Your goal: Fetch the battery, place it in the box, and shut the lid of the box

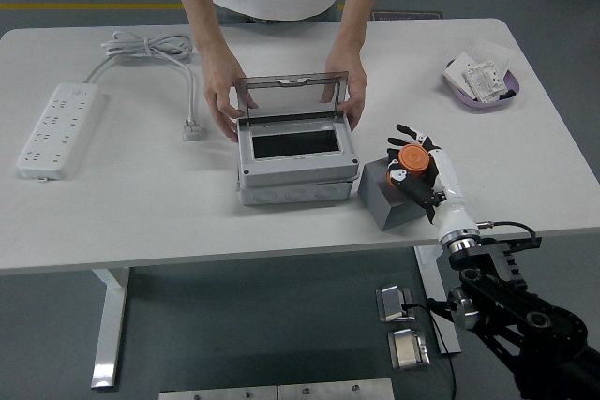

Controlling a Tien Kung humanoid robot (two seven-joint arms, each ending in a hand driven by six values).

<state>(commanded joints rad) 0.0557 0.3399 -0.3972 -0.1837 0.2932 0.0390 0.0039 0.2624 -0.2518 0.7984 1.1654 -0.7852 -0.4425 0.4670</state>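
The grey box (296,161) stands mid-table with its clear lid (291,96) raised upright and its dark inside showing. A person at the far side has one hand (226,93) on the lid's left edge and the other hand (349,86) on its right edge. The orange battery (410,158) sits atop a grey block (394,195) just right of the box. My right hand (415,171) is curled around the battery, fingers on both its sides. My left arm does not show.
A white power strip (54,128) lies at the left, its cable (145,48) looping to a plug (192,127) near the box. A purple dish (482,83) with white packets sits at the far right. The table's front edge (281,255) runs just below the block.
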